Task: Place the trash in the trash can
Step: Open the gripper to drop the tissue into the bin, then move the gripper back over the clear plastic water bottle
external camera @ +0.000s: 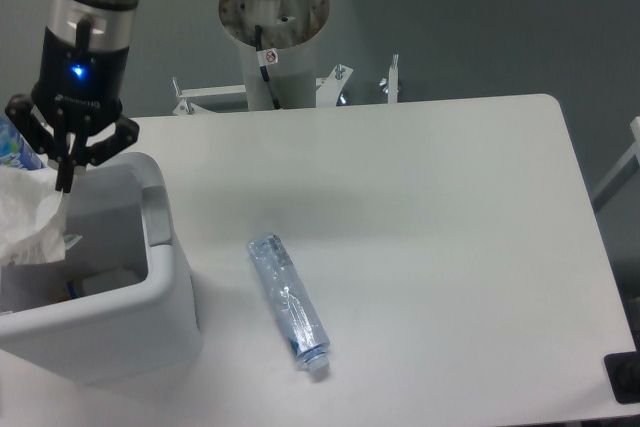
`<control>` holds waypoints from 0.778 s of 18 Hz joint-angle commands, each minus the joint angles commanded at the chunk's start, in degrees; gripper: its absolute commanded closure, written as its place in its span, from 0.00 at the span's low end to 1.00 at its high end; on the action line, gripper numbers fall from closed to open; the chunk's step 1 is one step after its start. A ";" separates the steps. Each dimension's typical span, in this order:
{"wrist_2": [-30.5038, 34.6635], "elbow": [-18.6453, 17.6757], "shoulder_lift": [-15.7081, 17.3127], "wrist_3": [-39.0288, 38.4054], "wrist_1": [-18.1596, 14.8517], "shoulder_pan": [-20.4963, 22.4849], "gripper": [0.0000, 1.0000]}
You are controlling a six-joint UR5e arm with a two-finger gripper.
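The crumpled white wrapper [28, 215] hangs from my gripper [66, 185], which is shut on its upper edge above the open trash can [165, 277] at the left of the table. The crushed clear bluish bottle [288, 301] lies on the white table right of the can, well apart from the gripper. Inside the can some small items show at the bottom.
A blue-and-white labelled bottle [12, 145] peeks in at the left edge behind the can. The arm's round base [273, 9] and metal brackets [335, 82] stand behind the table's far edge. A dark object [622, 377] sits at the lower right corner.
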 joint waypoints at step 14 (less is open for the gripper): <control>-0.09 1.67 -2.18 1.67 0.09 15.37 0.27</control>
